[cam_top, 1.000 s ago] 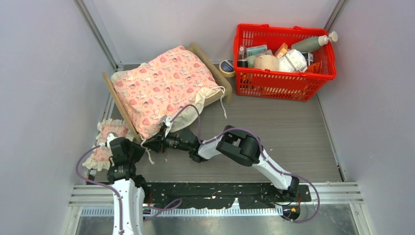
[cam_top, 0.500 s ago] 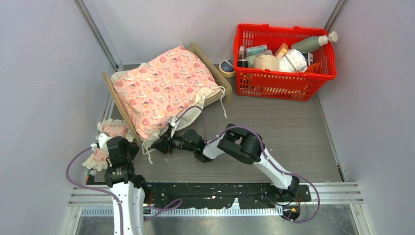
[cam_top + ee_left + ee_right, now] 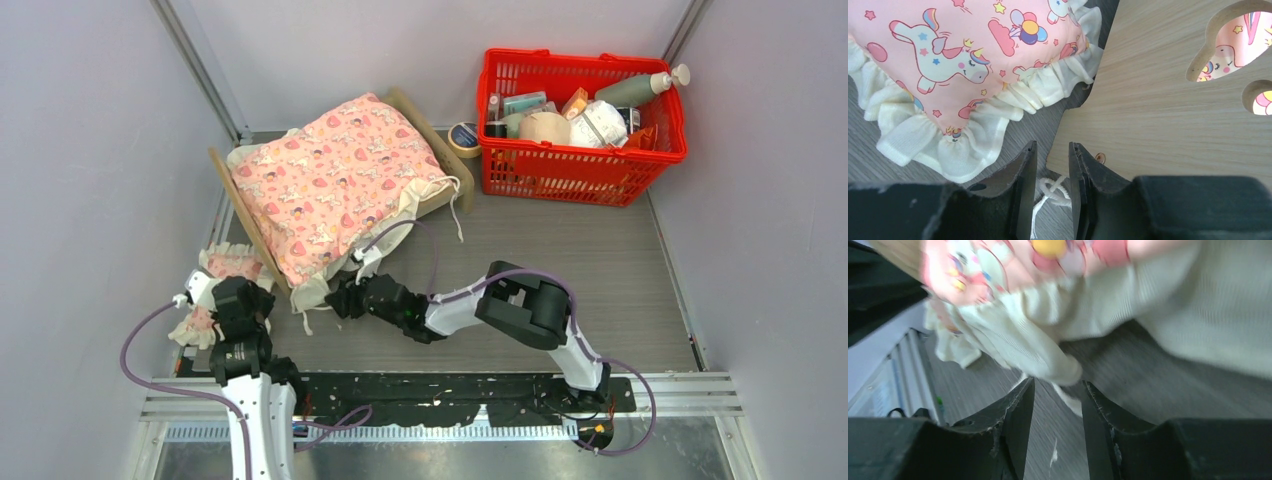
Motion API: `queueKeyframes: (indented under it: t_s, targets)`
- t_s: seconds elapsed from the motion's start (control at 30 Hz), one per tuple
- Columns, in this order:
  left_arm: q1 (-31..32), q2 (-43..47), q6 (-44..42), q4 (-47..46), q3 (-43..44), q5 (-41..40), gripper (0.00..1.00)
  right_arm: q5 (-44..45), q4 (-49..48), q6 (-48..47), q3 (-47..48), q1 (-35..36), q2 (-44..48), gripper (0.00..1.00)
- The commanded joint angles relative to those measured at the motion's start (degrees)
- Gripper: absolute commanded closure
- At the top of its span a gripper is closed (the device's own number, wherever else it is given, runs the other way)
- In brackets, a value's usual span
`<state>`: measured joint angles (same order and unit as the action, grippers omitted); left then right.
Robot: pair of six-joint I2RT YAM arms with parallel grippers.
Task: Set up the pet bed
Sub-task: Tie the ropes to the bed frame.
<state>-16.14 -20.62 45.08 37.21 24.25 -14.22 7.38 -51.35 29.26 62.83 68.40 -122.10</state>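
Both grippers stand part-open and empty: the left gripper (image 3: 1053,147) low by the bed (image 3: 1158,100) corner, the right gripper (image 3: 1057,382) just short of the blanket (image 3: 335,180) frill. The bed sits upper left in the top view under the draped blanket. The pillow (image 3: 222,268) lies outside it at lower left, and I judge the left gripper is poised there to fetch it.

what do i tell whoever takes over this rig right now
Left gripper: jaws slightly apart, empty, low beside the headboard.
Right gripper: jaws apart, empty, at the near frilled corner of the blanket.
Pet bed: back left, left of the red basket. The blanket is spread over it, its near corner drooping toward the table.
Pillow: on the table, outside the headboard.
To do: probably put the pillow on the bed and tidy the blanket.
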Motion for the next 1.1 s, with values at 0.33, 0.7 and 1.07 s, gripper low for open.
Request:
queueKeyframes:
  t_s: [0.33,0.7,1.07]
  targets:
    - [-0.25,1.89,3.37,5.73,4.85,-9.83,0.61,23.46,32.51,2.58,14.36,8.32,-1.22,0.49]
    - [-0.21,2.52,3.61,6.54,4.35,-10.26,0.61,26.94,40.91,10.55,20.69,8.24,-4.88,0.44]
    - [-0.20,2.36,1.23,4.06,2.27,-8.42,0.61,28.03,44.89,11.23,21.83,8.24,-6.55,0.83]
